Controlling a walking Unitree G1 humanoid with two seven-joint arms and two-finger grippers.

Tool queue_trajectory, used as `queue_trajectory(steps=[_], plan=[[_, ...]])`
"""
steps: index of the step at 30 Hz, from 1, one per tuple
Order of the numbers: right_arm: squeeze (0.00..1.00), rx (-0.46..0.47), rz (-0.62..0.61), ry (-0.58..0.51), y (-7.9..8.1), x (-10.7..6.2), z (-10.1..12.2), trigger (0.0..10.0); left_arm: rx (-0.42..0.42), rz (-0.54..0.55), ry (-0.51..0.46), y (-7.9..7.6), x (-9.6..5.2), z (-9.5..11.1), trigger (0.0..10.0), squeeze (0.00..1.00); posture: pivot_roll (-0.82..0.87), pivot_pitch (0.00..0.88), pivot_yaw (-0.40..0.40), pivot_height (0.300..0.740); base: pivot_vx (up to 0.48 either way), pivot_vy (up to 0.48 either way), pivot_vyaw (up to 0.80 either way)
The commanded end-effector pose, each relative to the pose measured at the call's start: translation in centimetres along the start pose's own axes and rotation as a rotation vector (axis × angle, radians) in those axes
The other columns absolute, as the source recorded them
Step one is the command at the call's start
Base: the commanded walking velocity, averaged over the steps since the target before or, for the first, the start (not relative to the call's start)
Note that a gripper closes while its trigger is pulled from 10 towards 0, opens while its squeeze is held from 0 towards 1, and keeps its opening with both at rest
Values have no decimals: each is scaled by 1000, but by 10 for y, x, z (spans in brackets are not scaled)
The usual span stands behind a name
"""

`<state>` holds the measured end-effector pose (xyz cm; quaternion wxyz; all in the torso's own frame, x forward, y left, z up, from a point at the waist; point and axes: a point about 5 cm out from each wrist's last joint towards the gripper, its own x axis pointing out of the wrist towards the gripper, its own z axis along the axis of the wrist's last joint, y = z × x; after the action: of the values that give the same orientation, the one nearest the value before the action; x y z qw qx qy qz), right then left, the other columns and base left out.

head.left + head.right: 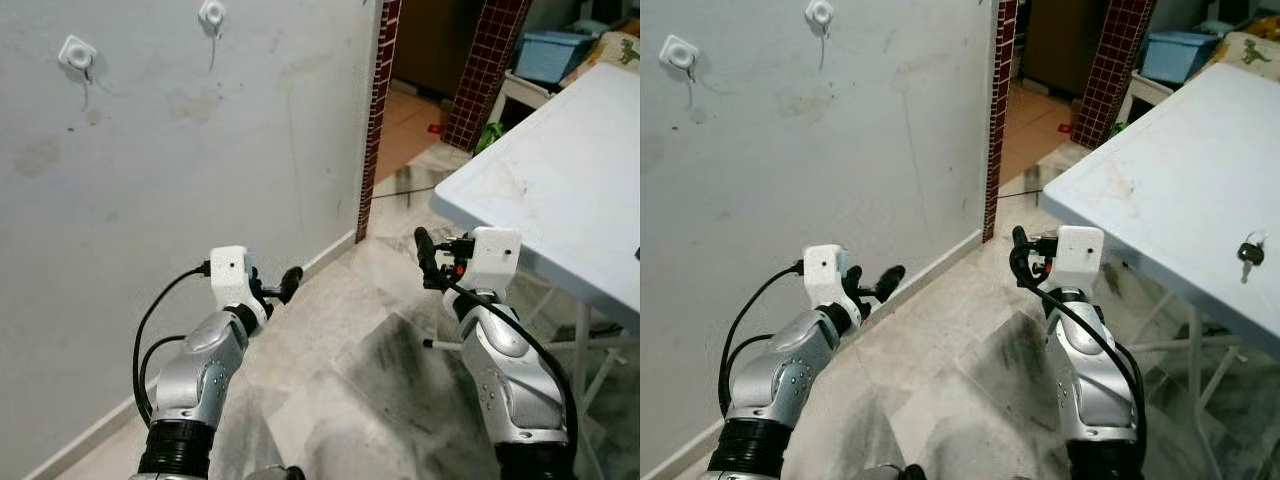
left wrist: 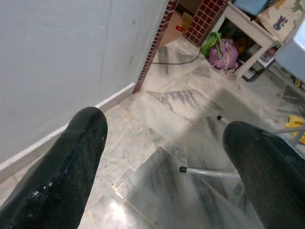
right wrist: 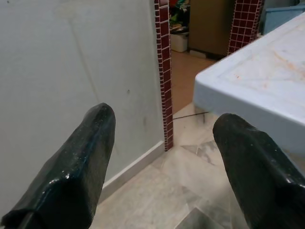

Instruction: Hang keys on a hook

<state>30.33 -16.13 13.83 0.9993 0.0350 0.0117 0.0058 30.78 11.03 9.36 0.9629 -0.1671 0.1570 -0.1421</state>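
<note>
The keys (image 1: pixel 1248 256) lie on the white bench (image 1: pixel 1160 190), near its front edge. Both arms are held out low over the marble floor (image 1: pixel 350 360), beside the bench. The left gripper (image 2: pixel 162 157) has its two black fingers spread wide with nothing between them. The right gripper (image 3: pixel 164 157) is spread wide too and holds nothing. It points toward the corner of the bench. Two white hooks (image 1: pixel 76 52) sit high on the grey wall (image 1: pixel 200 170), well away from the bench
</note>
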Motion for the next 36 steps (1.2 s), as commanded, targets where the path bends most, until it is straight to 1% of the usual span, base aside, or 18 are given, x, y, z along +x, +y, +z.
queue_trajectory(steps=[1,10,14,19,25,26,27,28,29,30,31,33,36], plan=[[0,-5,-21,-15,-4,-1,4,10000,8,-18,13,-5,1,-1,10000,0,-40,124,57,740,0,349,0],[0,-19,-29,-19,-3,0,4,10000,15,-23,19,-4,1,-1,10000,0,-32,124,67,740,0,347,0],[0,-23,-31,-19,-3,0,4,10000,30,-29,9,-5,1,1,10000,0,-32,125,68,740,0,0,0],[0,-25,-30,-15,-2,1,4,10000,27,-29,-6,-6,2,4,10000,0,-33,125,66,740,0,0,0],[0,-32,-24,-16,-1,3,6,10000,42,-54,-14,-9,2,4,10000,0,-38,123,64,740,0,0,-772],[0,-34,-23,-18,-1,3,6,10000,93,-34,-29,-9,3,6,10000,0,-38,123,64,740,0,0,-788],[0,-41,-26,-21,-2,3,7,10000,155,17,-62,-9,4,7,10000,0,-42,116,62,740,0,0,-788],[0,-45,-28,-23,-2,4,7,10000,164,29,-70,-9,5,7,10000,0,-42,116,61,740,0,0,-788],[0,-46,-29,-24,-3,4,7,10000,147,9,-69,-10,5,6,10000,0,-42,116,61,740,0,0,-788],[0,-46,-27,-24,-2,3,7,10000,72,-64,-53,-13,5,5,10000,0,-42,116,61,740,0,0,-788],[0,-46,-27,-24,-2,3,7,10000,72,-64,-53,-13,5,5,10000,0,-42,116,61,740,0,0,-788],[0,-48,-25,-24,-1,3,7,10000,41,-66,-49,-14,4,4,10000,0,-48,116,61,740,0,0,-788],[0,-51,-23,-23,-1,3,7,10000,31,-81,-43,-15,4,3,10000,0,-48,114,60,740,0,0,-788]])
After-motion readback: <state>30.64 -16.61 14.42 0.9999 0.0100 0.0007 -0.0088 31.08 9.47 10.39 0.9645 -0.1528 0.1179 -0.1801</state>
